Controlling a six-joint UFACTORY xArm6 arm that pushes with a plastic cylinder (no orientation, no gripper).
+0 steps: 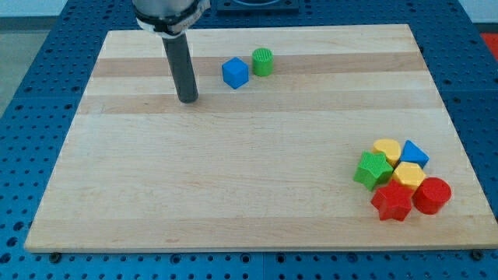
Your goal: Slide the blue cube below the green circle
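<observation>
The blue cube [235, 73] sits near the view's top of the wooden worktop [233, 179], just beside the green circle [263, 61], which stands up and to the view's right of the blue cube, so close that I cannot tell whether they touch. Between the blue cube and the worktop's top edge lies only a narrow strip of wood; toward the view's bottom and left of the blue cube the wood is bare for a long way. My tip [187, 100] rests on the worktop to the view's left of the blue cube and slightly lower, apart from it; there is no pincer on this rod, so nothing is held. Far from the blue cube, near the worktop's bottom right corner, six blocks huddle together: one green star [373, 169], one yellow heart [386, 149], one blue triangle [414, 152], one yellow block [408, 176], one red star [391, 202] and one red cylinder [432, 194]. In all: two blue, two green, two yellow, two red.
</observation>
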